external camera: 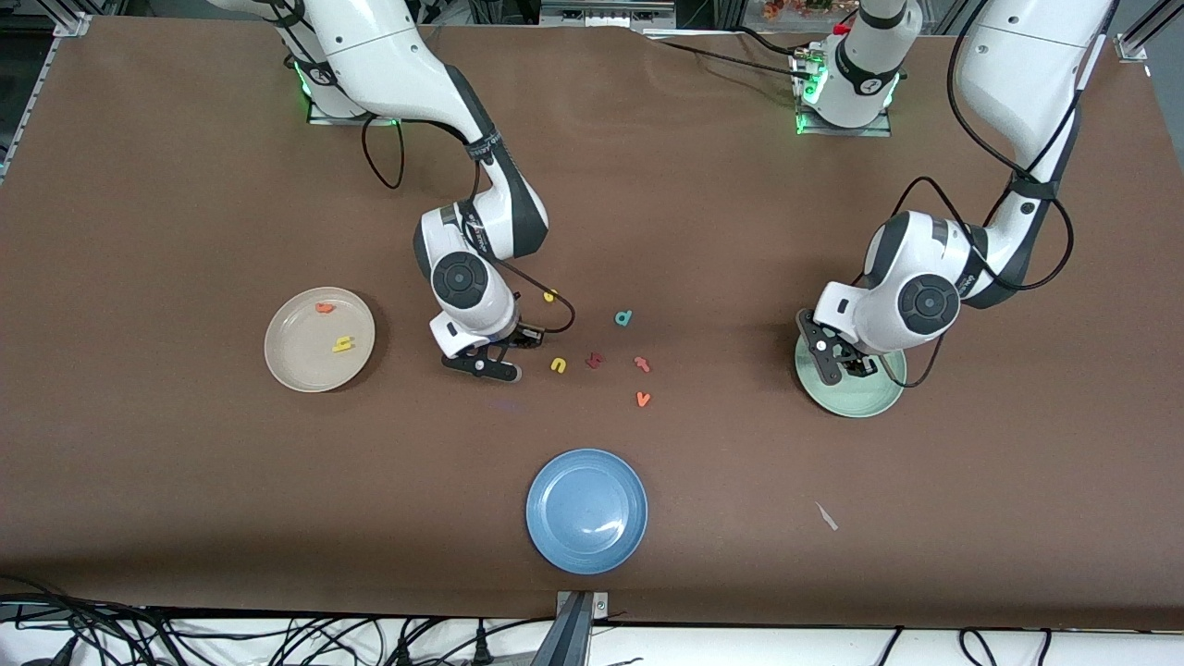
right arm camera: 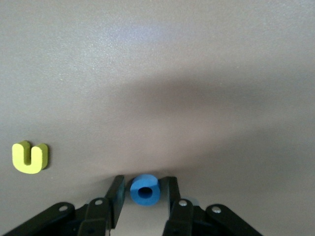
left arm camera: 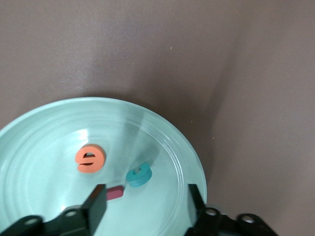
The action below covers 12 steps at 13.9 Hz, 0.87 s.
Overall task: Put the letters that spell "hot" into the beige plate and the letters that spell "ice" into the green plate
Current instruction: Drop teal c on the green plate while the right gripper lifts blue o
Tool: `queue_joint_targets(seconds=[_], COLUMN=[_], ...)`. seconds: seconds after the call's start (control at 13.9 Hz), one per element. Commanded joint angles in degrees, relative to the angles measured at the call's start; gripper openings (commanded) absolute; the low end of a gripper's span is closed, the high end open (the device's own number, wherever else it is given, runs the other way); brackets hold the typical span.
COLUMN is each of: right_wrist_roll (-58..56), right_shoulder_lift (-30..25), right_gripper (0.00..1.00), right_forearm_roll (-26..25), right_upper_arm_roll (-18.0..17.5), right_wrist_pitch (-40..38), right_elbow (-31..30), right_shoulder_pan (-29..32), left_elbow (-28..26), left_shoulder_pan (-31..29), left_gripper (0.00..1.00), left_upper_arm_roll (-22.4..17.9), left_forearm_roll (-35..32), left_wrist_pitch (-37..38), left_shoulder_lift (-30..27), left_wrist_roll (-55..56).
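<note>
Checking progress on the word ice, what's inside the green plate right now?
The left wrist view shows three letters in the green plate: an orange e, a teal c and a dark red bar. From the front, the left gripper covers them.

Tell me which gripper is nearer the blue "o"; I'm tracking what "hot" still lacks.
Right. The right gripper has its fingers on either side of the blue "o" on the table; the left gripper is open over the green plate.

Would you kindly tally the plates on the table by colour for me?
beige plate: 1
green plate: 1
blue plate: 1
Total: 3 plates
</note>
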<state>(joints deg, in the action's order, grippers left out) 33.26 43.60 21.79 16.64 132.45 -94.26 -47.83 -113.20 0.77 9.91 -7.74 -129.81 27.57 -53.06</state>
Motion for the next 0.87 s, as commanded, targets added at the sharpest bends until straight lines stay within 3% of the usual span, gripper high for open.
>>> queue_joint_targets(seconds=[0.0, 0.5, 0.79], right_wrist_roll=[-0.4, -0.4, -0.3], right_shoulder_lift=[0.2, 0.2, 0.3], right_gripper=[0.39, 0.31, 0.27], right_forearm_roll=[1.8, 1.8, 1.8], right_upper_arm_roll=[-0.3, -0.3, -0.3], right_wrist_pitch=[0.4, 0.7, 0.9], right_elbow=[0.3, 0.2, 0.2], right_shoulder_pan=[0.1, -0.1, -0.2], left_elbow=[2.9, 25.5, 27.2], left_shoulder_pan=[-0.2, 0.7, 1.3], left_gripper=[1.0, 1.0, 1.0], left_upper_arm_roll=[0.7, 1.6, 2.0], left_forearm_roll=[-1.7, -1.2, -0.7], left_wrist_pitch=[6.6, 36.1, 43.0], left_shoulder_lift=[-4.0, -4.8, -10.2], left_wrist_roll=[1.4, 7.7, 22.1])
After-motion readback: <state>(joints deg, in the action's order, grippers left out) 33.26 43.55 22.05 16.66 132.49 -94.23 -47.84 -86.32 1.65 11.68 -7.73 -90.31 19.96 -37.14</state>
